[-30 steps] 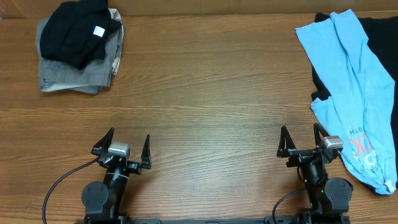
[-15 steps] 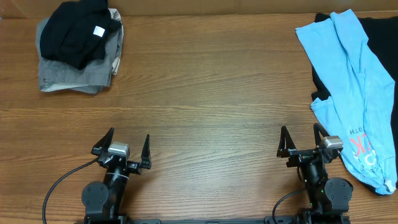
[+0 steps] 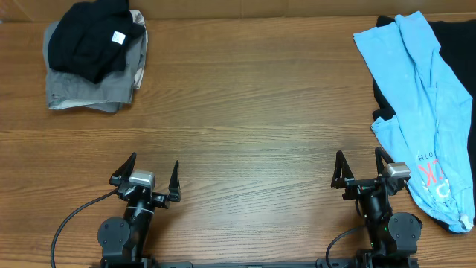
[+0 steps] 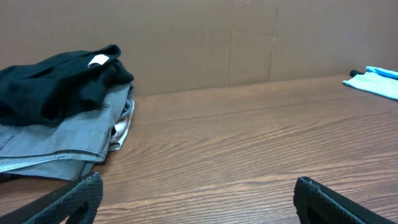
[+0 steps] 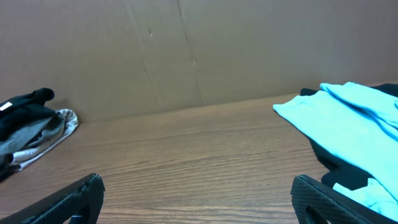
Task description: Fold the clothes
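Table: wood grain, carries everything below.
Blue shirt: right side of table, unfolded and rumpled, lying partly over a black garment.
Shirt long axis: far to near, slanting a little rightward toward the near end.
Shirt ends: narrow end at the far edge; wider end with red and white print lies near. Which end is collar or hem cannot be told.
Right arm: near right; jaws spread, holding nothing, aimed toward the far edge.
Left arm: near left; jaws spread, holding nothing, aimed toward the far edge.
Key relation: shirt lies to the right of and beyond the right arm's jaws, its printed end just beside them; well apart from the left arm.
Nearer arm: right, by a wide margin.
Folded pile: far left; black piece on top of grey pieces; judged already done.
Step in hand: judged to be fetching the shirt toward the bare middle.
Next move calls for: right arm turning rightward, gripping a shirt edge crosswise to the long axis.
Risk: black garment dragging along with the shirt.
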